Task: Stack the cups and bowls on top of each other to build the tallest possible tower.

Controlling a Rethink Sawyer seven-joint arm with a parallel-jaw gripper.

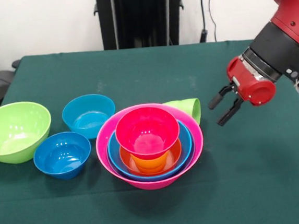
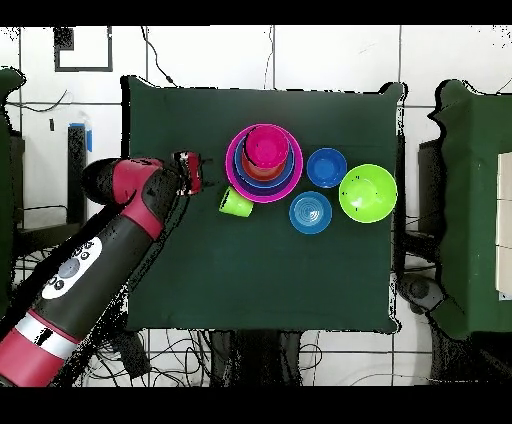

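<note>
gripper (image 1: 225, 105) open, holding nothing, apart from lime green cup (image 1: 187, 108)

At least eight bowls (image 1: 149, 146), and one green cup (image 1: 187, 108).

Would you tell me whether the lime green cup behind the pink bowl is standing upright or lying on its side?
On its side. The lime green cup lies beside the pink bowl, its open mouth facing sideways towards the gripper.
</note>
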